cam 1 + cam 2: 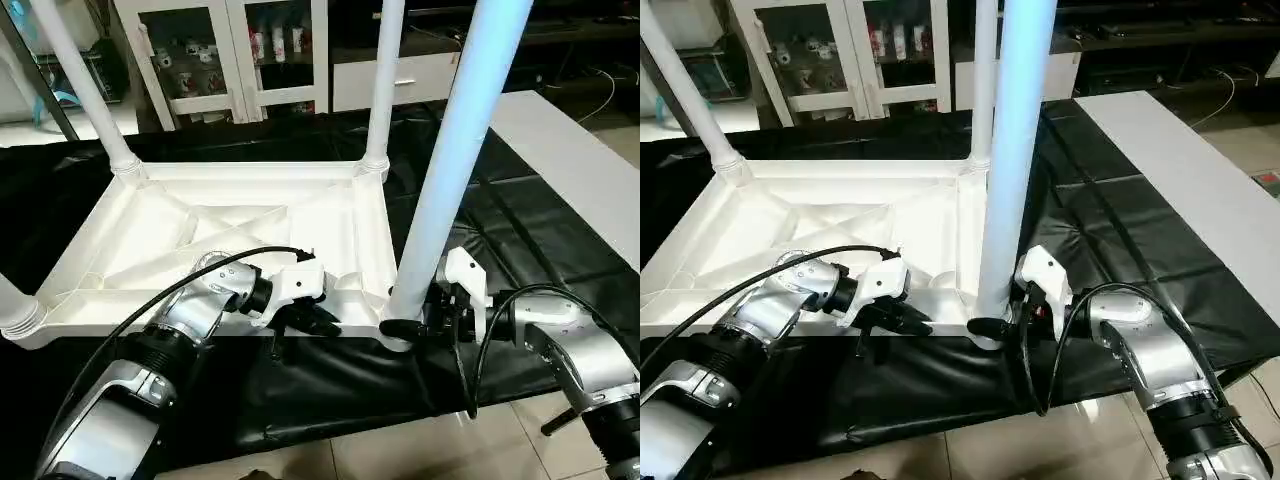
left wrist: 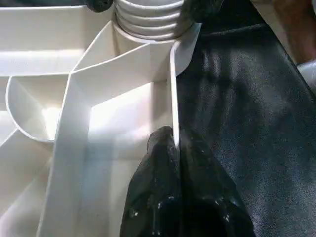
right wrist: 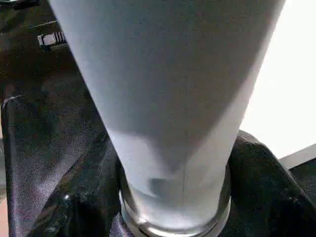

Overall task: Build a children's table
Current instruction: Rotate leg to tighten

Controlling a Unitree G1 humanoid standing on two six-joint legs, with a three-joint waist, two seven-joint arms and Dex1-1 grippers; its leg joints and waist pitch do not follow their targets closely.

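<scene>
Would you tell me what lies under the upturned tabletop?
A black cloth spreads beneath the tabletop and out past its edges. What the cloth covers there is hidden.

At frame centre you see the right gripper (image 1: 992, 327) clasping the near leg (image 1: 1015, 160) at its base.
</scene>
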